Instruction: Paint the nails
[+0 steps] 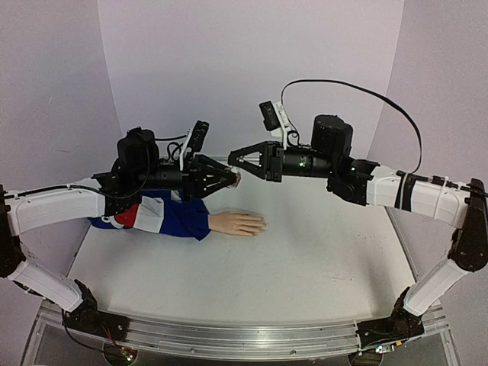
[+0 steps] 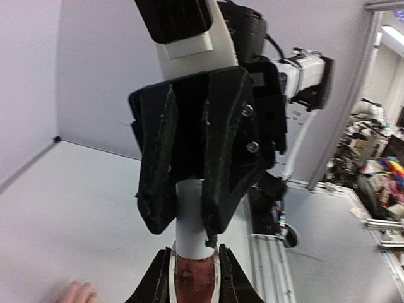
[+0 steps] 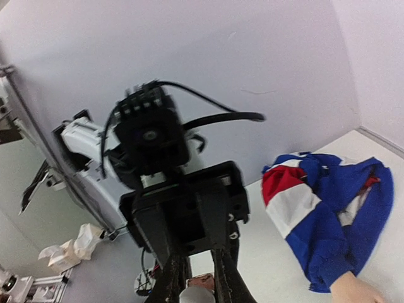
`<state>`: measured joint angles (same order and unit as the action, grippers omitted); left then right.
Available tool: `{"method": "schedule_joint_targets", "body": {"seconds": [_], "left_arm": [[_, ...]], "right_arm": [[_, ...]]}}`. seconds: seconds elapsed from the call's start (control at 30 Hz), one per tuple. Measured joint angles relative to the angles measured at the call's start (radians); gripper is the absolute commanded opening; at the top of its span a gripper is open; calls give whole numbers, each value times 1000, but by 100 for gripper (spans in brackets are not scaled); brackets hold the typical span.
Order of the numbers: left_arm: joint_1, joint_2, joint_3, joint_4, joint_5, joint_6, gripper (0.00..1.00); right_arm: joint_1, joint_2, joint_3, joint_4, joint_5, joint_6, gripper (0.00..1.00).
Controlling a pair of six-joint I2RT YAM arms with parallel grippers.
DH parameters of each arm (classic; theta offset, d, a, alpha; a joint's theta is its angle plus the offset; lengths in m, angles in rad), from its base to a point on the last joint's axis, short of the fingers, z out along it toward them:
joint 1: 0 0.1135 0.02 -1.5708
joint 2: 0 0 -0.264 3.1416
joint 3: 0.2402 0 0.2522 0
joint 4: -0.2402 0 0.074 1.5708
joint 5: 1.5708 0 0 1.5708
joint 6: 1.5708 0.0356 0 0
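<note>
Table: white, boxed by lavender walls at L, back and R. Its near edge carries an alu rail w/ both arm bases. Bare surface spans the near half and the R side. Both arms reach in from the sides and meet above table centre, toward the back wall. L arm crosses over the sleeve; R arm comes in level, well above the surface, w/ bare table beneath it. Sleeve: blue/red/white, bunched, lying L of centre, partly under the L arm. Mannequin hand: pale peach, flat on the table at the sleeve's cuff, fingers pointing R, open surface in front of it and to its R. In the top view it lies nearer the rail than the jaws' meeting point. L jaws clenched on a small pink bottle, one finger each side, held in the air. White cap projects from the bottle toward the R arm. R jaws clamped on that cap from the opposite side, fingers touching it on both flanks, tips nearly meeting the L jaws. Nails: at the fingertip end, too small to resolve; apart from bottle and both jaws.
</note>
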<state>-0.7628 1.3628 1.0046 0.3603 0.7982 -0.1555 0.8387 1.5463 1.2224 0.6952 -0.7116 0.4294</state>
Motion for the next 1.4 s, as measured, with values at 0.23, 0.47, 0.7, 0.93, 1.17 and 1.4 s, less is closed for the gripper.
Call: {"method": "schedule_joint_targets", "body": {"seconds": [0.23,0.47,0.7,0.93,1.17,1.4], "left_arm": [[-36,62,14,-3,-348,156,0],[-73,229,89,32,-584,285,0],[-96,243,79,45,-624,285,67],[-80,173,-50,63,-504,191,98],[-82,-28,-209,9,-407,119,98],[-82,-171,-214,-27,-465,121,98]], "right_arm": [[29,1,-10,-68,413,67,0],[56,74,77,-247,807,175,0],[80,61,68,-292,897,187,0],[63,-37,-51,-298,909,127,0],[-80,-94,-341,-212,1083,13,0],[-225,-75,-602,-58,1126,-26,0]]}}
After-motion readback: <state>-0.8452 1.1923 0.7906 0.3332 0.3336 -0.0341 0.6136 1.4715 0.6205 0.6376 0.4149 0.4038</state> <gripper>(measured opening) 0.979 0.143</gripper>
